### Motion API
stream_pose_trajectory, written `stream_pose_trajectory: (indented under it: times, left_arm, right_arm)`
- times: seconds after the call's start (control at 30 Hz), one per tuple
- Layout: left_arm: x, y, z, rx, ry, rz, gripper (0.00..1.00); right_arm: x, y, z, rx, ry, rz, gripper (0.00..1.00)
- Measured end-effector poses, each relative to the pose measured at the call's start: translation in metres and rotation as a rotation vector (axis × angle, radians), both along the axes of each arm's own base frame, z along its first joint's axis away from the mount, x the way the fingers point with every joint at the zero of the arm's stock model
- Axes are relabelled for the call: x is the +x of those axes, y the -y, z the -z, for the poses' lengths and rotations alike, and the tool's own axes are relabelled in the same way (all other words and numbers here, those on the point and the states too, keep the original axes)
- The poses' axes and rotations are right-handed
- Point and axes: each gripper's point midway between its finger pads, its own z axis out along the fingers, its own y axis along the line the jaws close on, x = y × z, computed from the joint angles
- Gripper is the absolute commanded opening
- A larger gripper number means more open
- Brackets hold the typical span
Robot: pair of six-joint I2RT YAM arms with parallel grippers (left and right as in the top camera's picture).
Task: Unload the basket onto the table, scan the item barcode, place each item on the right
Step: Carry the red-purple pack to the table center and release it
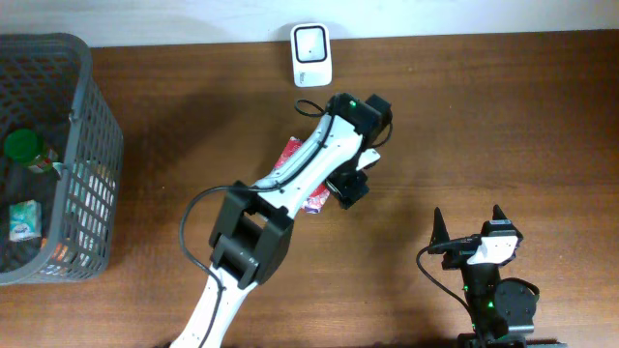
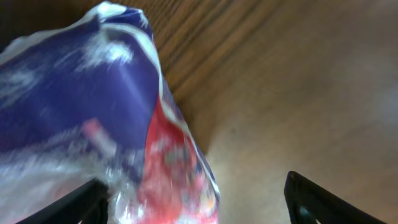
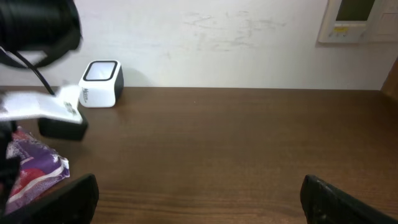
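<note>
Most of the red-and-purple packet (image 1: 313, 201) is buried under the left arm (image 1: 309, 159), only its ends poking out on the table (image 1: 503, 116) a little short of the barcode scanner (image 1: 312, 55), and up close its print is too smeared to read. The left gripper (image 1: 350, 186) stands spread, the packet lying loose between its fingers. The right gripper (image 1: 469, 232) gapes wide on nothing, and a grey basket (image 1: 102, 155) of groceries sits far left.

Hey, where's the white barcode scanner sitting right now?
In the overhead view the scanner stands at the table's far edge, around the middle, just beyond the left gripper and the snack packet lying under that arm.
</note>
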Motion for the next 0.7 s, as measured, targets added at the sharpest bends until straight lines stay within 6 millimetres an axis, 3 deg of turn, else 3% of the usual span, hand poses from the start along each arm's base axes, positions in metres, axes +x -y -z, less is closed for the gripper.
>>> stream_pose_trajectory:
  times: [0.03,0.1,0.13,0.17,0.2,0.33,0.43,0.47,0.5,0.7]
  left_arm:
    - [0.007,-0.003,0.014,0.044,0.024,-0.003,0.72]
    - [0.026,-0.010,0.033,0.113,0.108,-0.044,0.24]
    - [0.035,-0.009,0.038,0.122,0.147,-0.062,0.11]
    - [0.042,-0.007,0.039,0.114,0.185,-0.089,0.01]
    - [0.050,-0.004,0.038,0.102,0.224,-0.119,0.00]
    - [0.066,0.007,0.027,0.034,0.317,-0.350,0.06]
    - [0.106,0.032,-0.015,-0.183,0.411,-0.568,0.15]
    - [0.129,0.036,-0.035,-0.282,0.454,-0.647,0.24]
    - [0.133,0.031,-0.035,-0.289,0.452,-0.676,0.45]
    - [0.124,0.029,-0.032,-0.290,0.394,-0.708,0.68]
  right_arm:
    - [0.000,0.000,0.000,0.000,0.000,0.000,0.99]
    - [0.000,0.000,0.000,0.000,0.000,0.000,0.99]
    - [0.000,0.000,0.000,0.000,0.000,0.000,0.99]
    - [0.000,0.000,0.000,0.001,0.000,0.000,0.99]
    - [0.000,0.000,0.000,0.001,0.000,0.000,0.99]
    - [0.000,0.000,0.000,0.000,0.000,0.000,0.99]
    - [0.000,0.000,0.000,0.000,0.000,0.000,0.99]
    - [0.000,0.000,0.000,0.000,0.000,0.000,0.98]
    - [0.000,0.000,0.000,0.000,0.000,0.000,0.99]
    - [0.000,0.000,0.000,0.000,0.000,0.000,0.99]
